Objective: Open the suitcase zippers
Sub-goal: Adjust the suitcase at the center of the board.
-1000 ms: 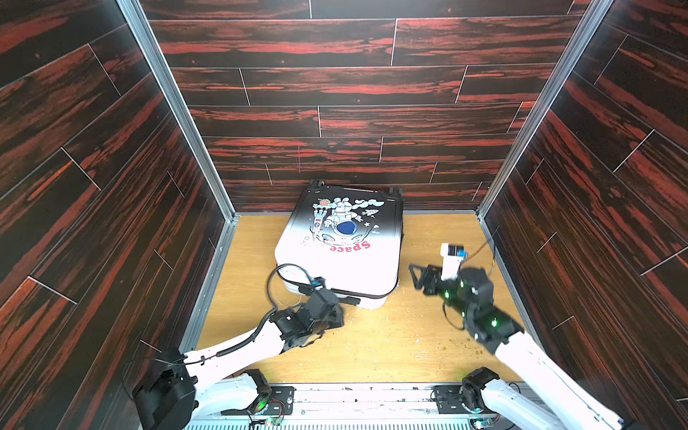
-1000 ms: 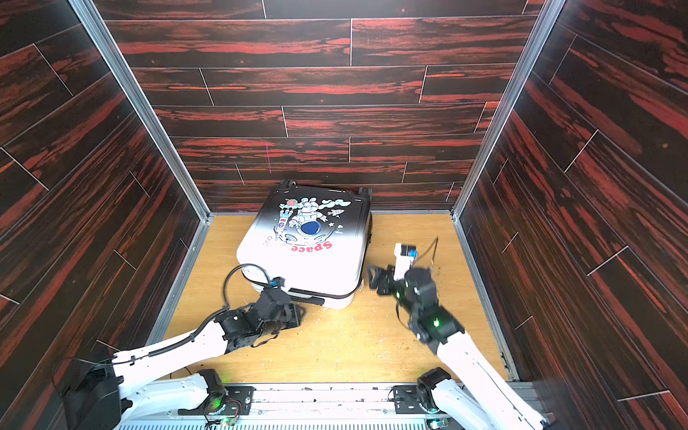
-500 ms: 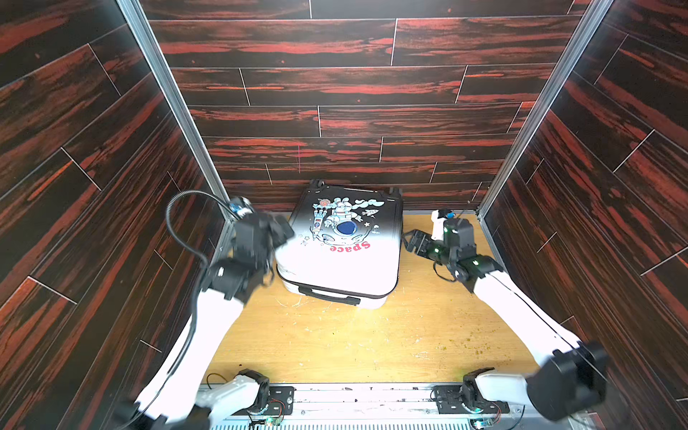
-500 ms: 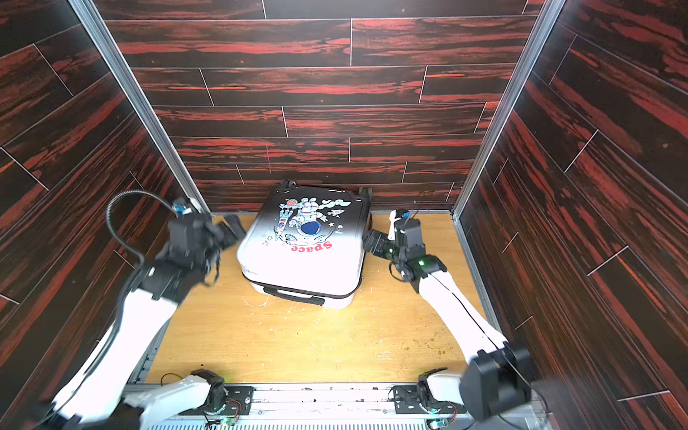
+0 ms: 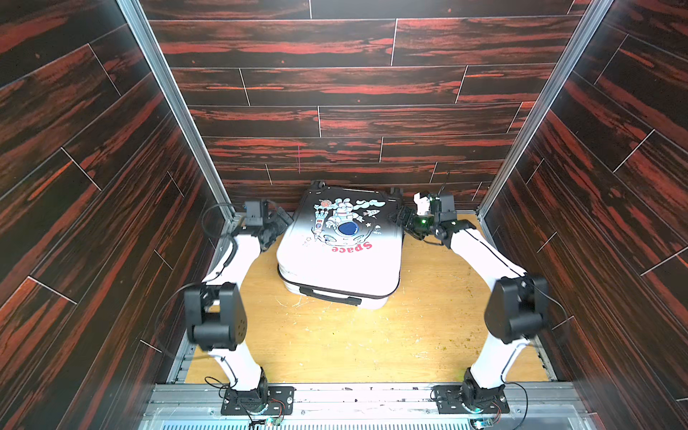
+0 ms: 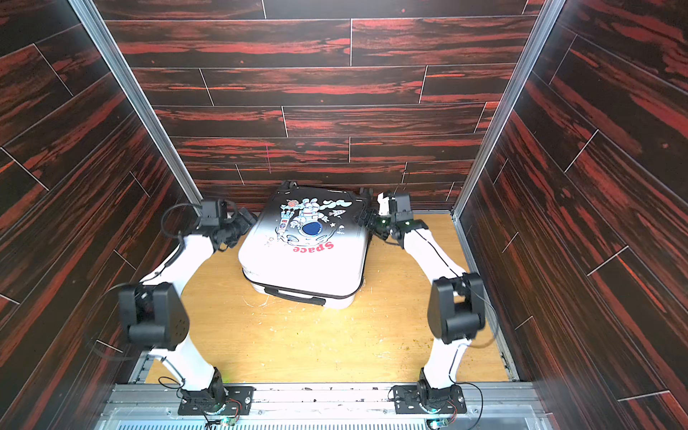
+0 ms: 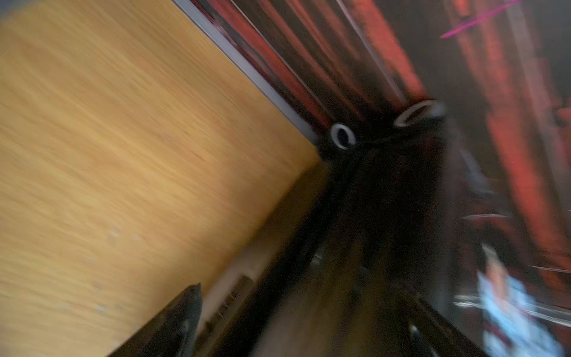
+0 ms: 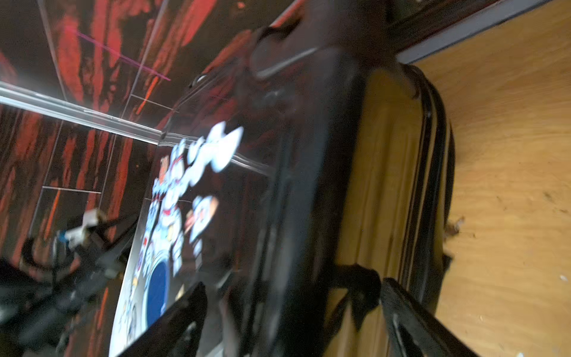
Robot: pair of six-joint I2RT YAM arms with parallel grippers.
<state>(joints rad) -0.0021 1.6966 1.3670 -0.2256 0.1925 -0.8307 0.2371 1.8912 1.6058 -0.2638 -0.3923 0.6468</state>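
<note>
We list one suitcase, a rigid glossy shell, likely light but slippery, flat at the middle of the desk's far edge; its zippers, a thin seam track, best pinched by the pull tabs, which we cannot make out; left end effector and right end effector, both with jaws apart, flanking it.

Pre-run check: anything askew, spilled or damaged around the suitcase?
Nothing damaged or spilled. The suitcase lies flat and looks closed, but skewed to the back wall; the table is scuffed, with small specks. Wrist views are blurred.
</note>
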